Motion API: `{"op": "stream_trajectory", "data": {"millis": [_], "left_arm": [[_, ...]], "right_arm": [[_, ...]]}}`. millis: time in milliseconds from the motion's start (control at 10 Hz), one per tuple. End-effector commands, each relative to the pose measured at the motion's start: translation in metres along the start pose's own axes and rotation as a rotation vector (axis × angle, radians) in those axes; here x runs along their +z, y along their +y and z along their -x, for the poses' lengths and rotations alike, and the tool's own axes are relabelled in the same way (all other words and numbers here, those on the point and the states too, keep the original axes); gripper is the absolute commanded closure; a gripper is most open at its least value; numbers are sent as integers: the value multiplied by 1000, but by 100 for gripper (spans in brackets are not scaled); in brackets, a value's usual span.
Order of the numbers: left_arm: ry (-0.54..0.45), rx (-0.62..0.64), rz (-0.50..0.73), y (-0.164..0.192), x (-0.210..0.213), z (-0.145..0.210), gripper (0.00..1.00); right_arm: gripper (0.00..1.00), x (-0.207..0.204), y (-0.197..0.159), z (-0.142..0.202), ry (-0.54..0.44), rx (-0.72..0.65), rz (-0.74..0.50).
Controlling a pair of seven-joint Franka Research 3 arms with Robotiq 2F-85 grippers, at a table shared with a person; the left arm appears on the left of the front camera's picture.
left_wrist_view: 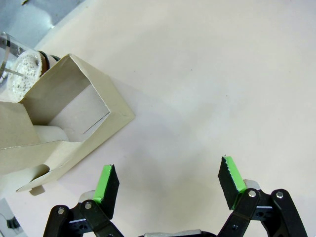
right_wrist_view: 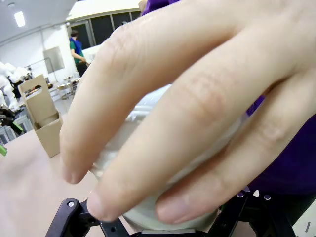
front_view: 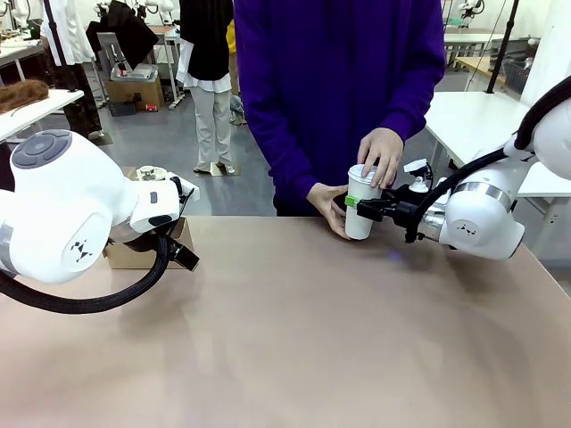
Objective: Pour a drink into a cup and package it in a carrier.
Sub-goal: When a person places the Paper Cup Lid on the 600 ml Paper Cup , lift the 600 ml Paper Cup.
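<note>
The white cup (front_view: 359, 223) stands at the far side of the table, and my right gripper (front_view: 357, 207) is shut on it from the right. A person's hand (front_view: 382, 156) presses on its white lid while the other hand (front_view: 328, 207) steadies its side. In the right wrist view those fingers (right_wrist_view: 187, 108) cover most of the cup (right_wrist_view: 168, 219), which sits between my jaws. The brown carrier (front_view: 134, 254) stands at the left, partly behind my left arm. My left gripper (left_wrist_view: 169, 177) hangs open over bare table beside the carrier (left_wrist_view: 69, 118). A glass carafe (left_wrist_view: 19, 69) stands behind the carrier; I cannot make out the drink inside.
The brown tabletop (front_view: 294, 339) lies bare between the arms. The carrier (right_wrist_view: 42, 118) also appears far off in the right wrist view. White tables (front_view: 473, 116) stand behind the person.
</note>
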State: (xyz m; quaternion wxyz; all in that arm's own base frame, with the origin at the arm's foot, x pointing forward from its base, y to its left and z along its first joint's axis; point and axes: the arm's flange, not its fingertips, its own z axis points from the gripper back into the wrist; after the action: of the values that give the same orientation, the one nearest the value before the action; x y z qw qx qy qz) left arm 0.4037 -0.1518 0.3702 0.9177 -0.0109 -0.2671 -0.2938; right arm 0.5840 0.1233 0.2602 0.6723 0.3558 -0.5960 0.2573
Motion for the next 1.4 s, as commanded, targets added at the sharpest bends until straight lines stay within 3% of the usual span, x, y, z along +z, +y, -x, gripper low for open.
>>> {"op": "stream_trajectory", "data": {"millis": [0,1300], "left_arm": [[-1,0,2,0,0,0,0],[-1,0,2,0,0,0,0]], "right_arm": [[12,-2,3,-3,-21,-11,9],[12,-2,3,-3,-21,-11,9]]}}
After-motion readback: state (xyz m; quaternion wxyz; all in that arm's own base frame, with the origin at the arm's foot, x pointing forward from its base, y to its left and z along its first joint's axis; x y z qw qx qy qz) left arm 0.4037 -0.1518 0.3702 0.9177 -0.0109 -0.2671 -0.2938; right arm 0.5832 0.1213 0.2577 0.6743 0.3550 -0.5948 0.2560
